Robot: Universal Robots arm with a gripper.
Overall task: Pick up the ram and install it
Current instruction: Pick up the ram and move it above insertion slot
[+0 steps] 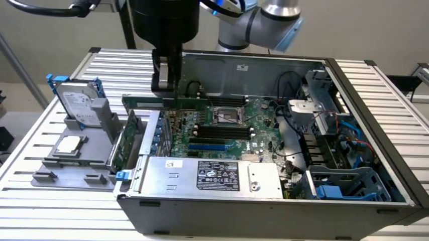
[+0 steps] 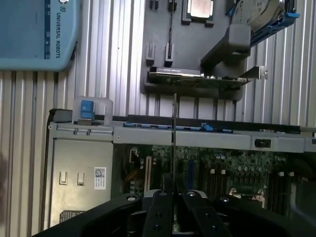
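The ram (image 1: 143, 102) is a long thin green stick, held level and on edge over the far left part of the open computer case (image 1: 375, 130). My black gripper (image 1: 166, 92) is shut on its upper edge near the middle. It hangs above and behind the black motherboard slots (image 1: 218, 132), not touching them. In the wrist view the ram (image 2: 174, 128) appears edge-on as a thin line running out from between my gripper (image 2: 173, 210), whose fingers (image 2: 159, 213) press both its sides. Below it lies the motherboard (image 2: 232, 168).
A grey holder (image 1: 74, 160) at the exterior view's left carries a hard drive (image 1: 78, 103), a square silver processor (image 1: 69, 145) and a green expansion card (image 1: 124, 140). The power supply (image 1: 208, 174) fills the case's near side; cables and a drive cage (image 1: 335, 125) crowd its right.
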